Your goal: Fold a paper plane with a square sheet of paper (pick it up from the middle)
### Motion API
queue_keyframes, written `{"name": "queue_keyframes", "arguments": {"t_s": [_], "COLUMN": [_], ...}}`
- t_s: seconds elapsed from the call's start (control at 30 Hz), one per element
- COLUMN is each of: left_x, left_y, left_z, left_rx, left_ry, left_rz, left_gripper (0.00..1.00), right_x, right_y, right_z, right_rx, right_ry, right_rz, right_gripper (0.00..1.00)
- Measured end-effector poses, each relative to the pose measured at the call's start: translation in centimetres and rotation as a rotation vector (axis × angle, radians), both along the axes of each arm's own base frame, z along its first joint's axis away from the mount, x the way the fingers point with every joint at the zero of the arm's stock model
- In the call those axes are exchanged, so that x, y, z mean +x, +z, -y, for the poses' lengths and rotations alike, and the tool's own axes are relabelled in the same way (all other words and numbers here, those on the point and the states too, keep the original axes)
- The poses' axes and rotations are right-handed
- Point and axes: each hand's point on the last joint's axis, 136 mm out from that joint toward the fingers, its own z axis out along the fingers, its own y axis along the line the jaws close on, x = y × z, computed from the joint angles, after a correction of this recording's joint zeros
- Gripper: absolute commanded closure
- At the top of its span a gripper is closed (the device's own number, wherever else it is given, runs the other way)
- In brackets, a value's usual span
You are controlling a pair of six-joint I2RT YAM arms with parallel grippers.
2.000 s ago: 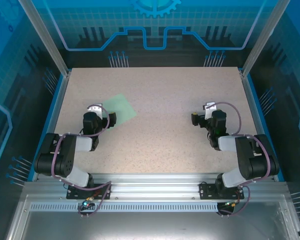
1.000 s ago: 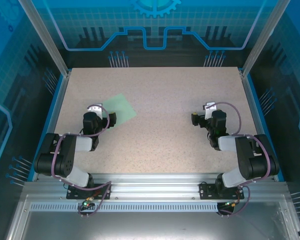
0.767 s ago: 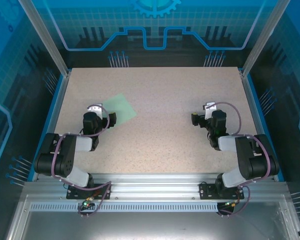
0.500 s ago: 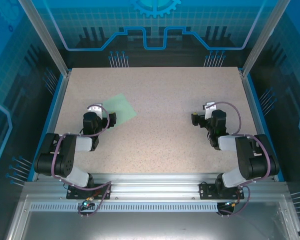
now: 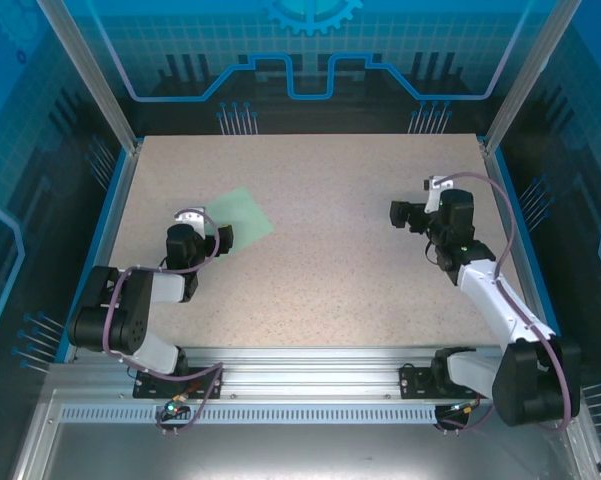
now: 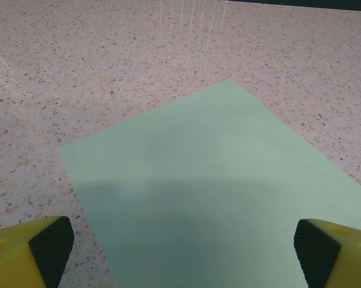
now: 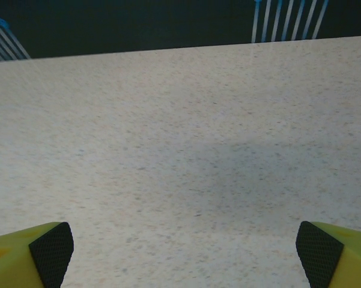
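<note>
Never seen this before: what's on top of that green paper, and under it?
Nothing sits on the square sheet of paper; it lies flat on the speckled table. The tabletop directly beneath is covered.

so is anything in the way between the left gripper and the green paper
Nothing visible is. The square sheet of paper lies flat on the table directly ahead of the left gripper. In the left wrist view the gripper's open fingers sit either side of the sheet's near part, and nothing lies on top of it.

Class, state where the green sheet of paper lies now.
Seen from above, the sheet of paper lies flat on the left half of the table, just ahead of the open left gripper.
</note>
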Motion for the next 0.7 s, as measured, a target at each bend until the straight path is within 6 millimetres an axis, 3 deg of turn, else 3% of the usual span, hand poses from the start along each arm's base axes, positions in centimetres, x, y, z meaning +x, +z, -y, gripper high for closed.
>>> {"name": "queue_keyframes", "arguments": {"t_s": [0.13, 0.3, 0.5, 0.6, 0.7], "left_x": [-0.3, -1.0, -1.1, -0.1, 1.8], "left_y": [1.1, 5.9, 12.0, 13.3, 13.1], "left_z": [0.0, 0.0, -0.1, 1.0, 3.4], "left_rx": [-0.001, -0.034, -0.255, -0.365, -0.461], "left_ry": [0.001, 0.012, 0.099, 0.077, -0.011], "left_rz": [0.008, 0.082, 0.111, 0.058, -0.046], "left_gripper": [0.02, 0.01, 0.02, 0.01, 0.02], "right_x": [-2.1, -4.3, -5.3, -5.6, -6.1], "right_y": [-0.6, -0.9, -1.2, -1.6, -2.2], "right_z": [-1.8, -4.4, -6.6, -7.8, -9.3], "right_rx": [0.131, 0.280, 0.347, 0.356, 0.356], "right_ry": [0.065, 0.165, 0.236, 0.263, 0.299], "right_rz": [-0.067, -0.129, -0.182, -0.210, -0.242], "right_gripper": [0.01, 0.01, 0.01, 0.00, 0.01]}}
